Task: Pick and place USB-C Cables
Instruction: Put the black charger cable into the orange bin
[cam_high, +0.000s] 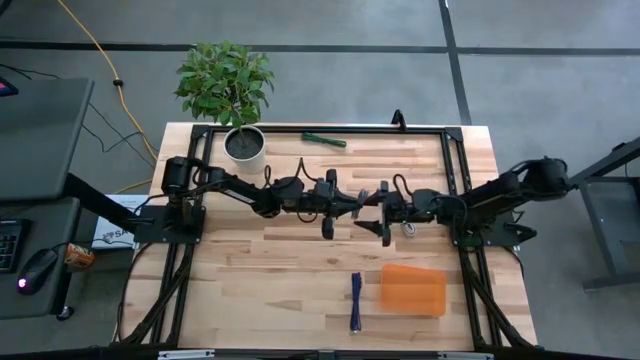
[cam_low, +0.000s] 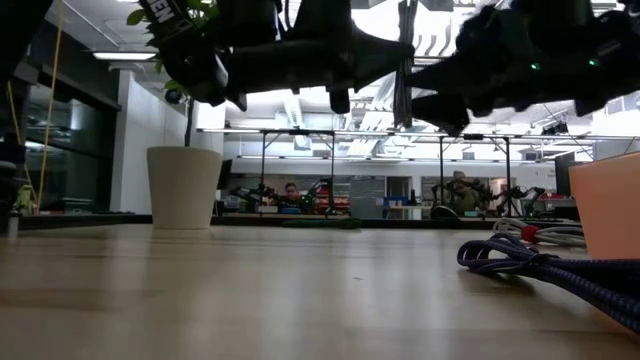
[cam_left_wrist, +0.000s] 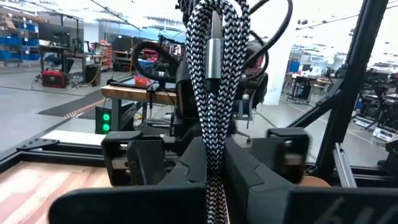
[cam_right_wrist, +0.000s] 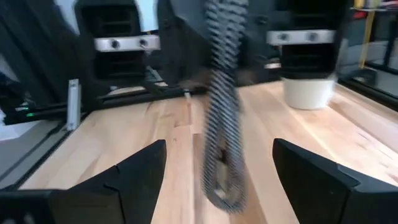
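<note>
My left gripper (cam_left_wrist: 214, 167) is shut on the silvery grey braided USB-C cable (cam_left_wrist: 211, 74) above the table's middle. My right gripper (cam_right_wrist: 217, 163) faces it, open, with one finger on either side of the cable's looped free end (cam_right_wrist: 222, 186), touching nothing. In the high view the two grippers meet at mid-table, the left gripper (cam_high: 358, 205) and the right gripper (cam_high: 386, 213). The dark blue cable (cam_high: 355, 300) lies on the table beside the orange tray (cam_high: 412, 290). The green cable (cam_high: 325, 140) lies by the far edge. A white cable with red (cam_low: 545, 232) rests under the right arm. My left gripper pinches the grey cable bundle between its two shut fingers near the bundle's middle. The fingers lie about level and across the cable. The folded bundle hangs down past the fingertips between my right gripper's open fingers, lifted clear of the table.
A potted plant (cam_high: 245, 145) stands at the far left of the table. The black frame rails (cam_high: 455, 160) run along the far and side edges. Bare wood lies in the near left part (cam_high: 260, 290). A yellow cord (cam_high: 100, 60) runs over the floor beyond.
</note>
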